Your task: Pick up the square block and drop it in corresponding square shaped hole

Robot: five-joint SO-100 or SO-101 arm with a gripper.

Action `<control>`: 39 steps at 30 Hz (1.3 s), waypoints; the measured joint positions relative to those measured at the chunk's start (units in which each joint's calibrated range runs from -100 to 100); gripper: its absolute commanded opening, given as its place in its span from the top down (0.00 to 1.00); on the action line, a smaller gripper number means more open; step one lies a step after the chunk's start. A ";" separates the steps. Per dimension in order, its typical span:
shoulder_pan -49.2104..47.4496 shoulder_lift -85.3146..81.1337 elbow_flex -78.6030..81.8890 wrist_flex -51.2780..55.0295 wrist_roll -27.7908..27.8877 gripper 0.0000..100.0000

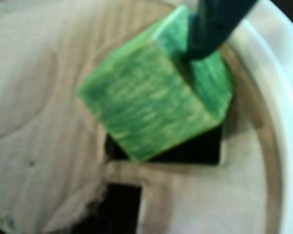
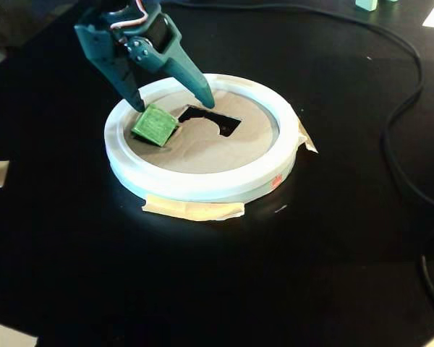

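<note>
The green square block (image 2: 155,124) lies tilted on the tan disc (image 2: 202,155), inside the white ring (image 2: 202,186). In the wrist view the block (image 1: 151,97) rests corner-down over the square hole (image 1: 198,152), which shows dark under its lower edge. In the fixed view the block hides that hole. My teal gripper (image 2: 173,105) is open above the block, jaws wide apart. One finger (image 1: 212,29) touches the block's upper left side. The other finger (image 2: 195,83) stands clear of the block over the larger cutout.
The larger notched cutout (image 2: 211,118) lies right of the block and shows at the bottom of the wrist view (image 1: 119,204). Tape (image 2: 194,210) holds the ring to the black table. A cable (image 2: 405,108) runs down the right side. A pale mint block (image 2: 367,3) sits at the far edge.
</note>
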 measured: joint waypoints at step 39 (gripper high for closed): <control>-2.40 13.11 -0.10 -11.93 0.00 0.08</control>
